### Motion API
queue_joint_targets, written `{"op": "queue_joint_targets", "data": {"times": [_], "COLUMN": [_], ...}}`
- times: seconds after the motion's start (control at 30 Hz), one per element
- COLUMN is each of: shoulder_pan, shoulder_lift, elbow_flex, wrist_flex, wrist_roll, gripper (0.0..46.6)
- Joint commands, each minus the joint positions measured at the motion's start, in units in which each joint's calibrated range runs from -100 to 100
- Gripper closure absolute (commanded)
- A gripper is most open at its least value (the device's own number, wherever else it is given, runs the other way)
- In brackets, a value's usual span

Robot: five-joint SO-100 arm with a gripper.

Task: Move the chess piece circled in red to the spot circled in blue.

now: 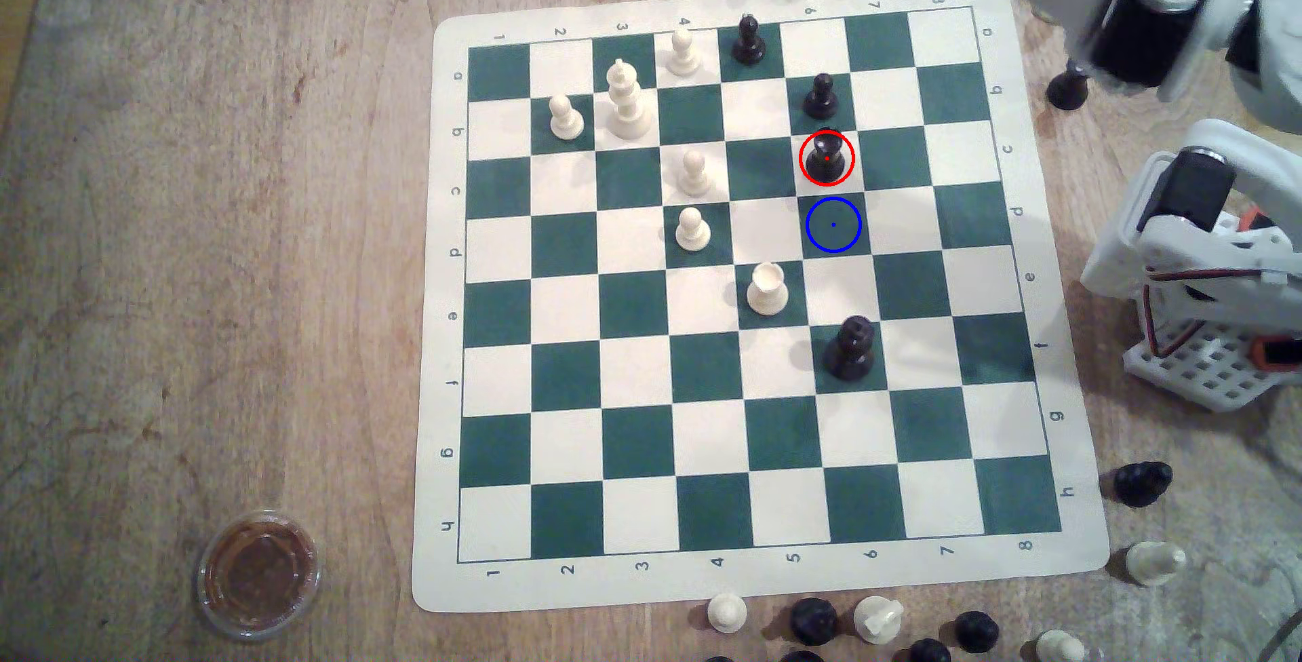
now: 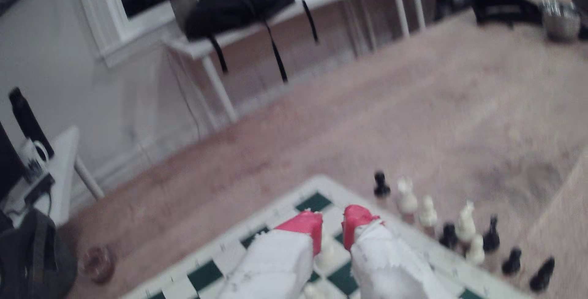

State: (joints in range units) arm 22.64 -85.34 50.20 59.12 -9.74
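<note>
You're right at the start here: the rook (image 1: 826, 158) hasn't been touched. It sits upright in its red ring on a white square, and the blue spot (image 1: 833, 224) is the empty green square right next to it, on the side toward the tall black piece (image 1: 851, 349).

In the wrist view your claw (image 2: 332, 229) has its red-tipped fingers (image 2: 305, 224) a little apart with nothing between them, so it's released. It's looking out over the board's edge at the wooden tabletop, well away from the rook.

Next move, I'd say: swing in over the board, come straight down on the rook, and pinch it below the rim.

Watch the neighbours. A black pawn (image 1: 821, 97) stands one square from the rook on the side away from the spot, so splayed fingers could clip it. The white rook (image 1: 766, 289) sits diagonal to the spot, near enough to matter when you set down. Spare pieces along the board's edge (image 2: 407, 197) sit under your approach, so stay high.
</note>
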Motion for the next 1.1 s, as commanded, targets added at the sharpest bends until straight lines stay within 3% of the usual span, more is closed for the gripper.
{"op": "queue_joint_targets", "data": {"times": [0.0, 0.17, 0.43, 0.6, 1.07], "shoulder_pan": [-1.4, -1.2, -1.7, -2.1, -2.3], "shoulder_lift": [6.2, 15.7, 30.8, 37.4, 51.9], "elbow_flex": [-6.5, -7.7, -11.4, -12.9, -13.3], "wrist_flex": [11.2, 13.3, 14.1, 17.3, 10.0], "wrist_roll": [-1.8, -5.2, -10.6, -10.9, -10.6], "gripper": [40.8, 32.8, 33.3, 33.4, 25.7]}}
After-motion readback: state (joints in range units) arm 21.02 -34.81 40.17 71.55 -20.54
